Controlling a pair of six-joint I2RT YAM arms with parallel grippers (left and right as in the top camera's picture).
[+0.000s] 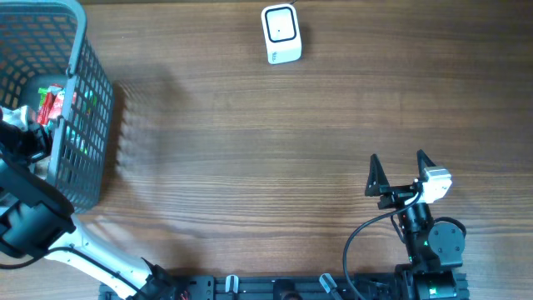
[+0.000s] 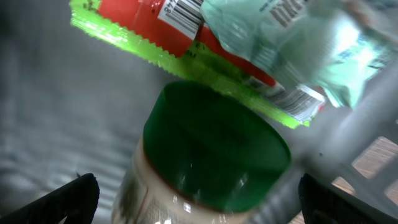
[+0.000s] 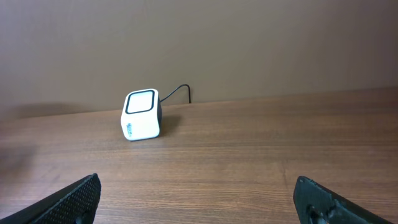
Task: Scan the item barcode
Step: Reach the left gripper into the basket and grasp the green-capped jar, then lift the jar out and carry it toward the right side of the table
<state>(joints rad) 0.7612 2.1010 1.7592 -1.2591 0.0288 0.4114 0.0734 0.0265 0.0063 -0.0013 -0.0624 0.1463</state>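
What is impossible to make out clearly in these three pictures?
- Jar label: left wrist view, blurred and cut off by the bottom edge.
- Pouch print: left wrist view, blurred, cut off by the top edge.
- Basket contents: overhead view, mostly hidden by the mesh wall and the left arm.
- Scanner markings: overhead and right wrist views, too small.

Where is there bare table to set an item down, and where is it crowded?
Free: the broad table stretch bordered by basket, scanner and right gripper. Crowded: inside the basket, where the open left gripper hangs over a jar and packets.
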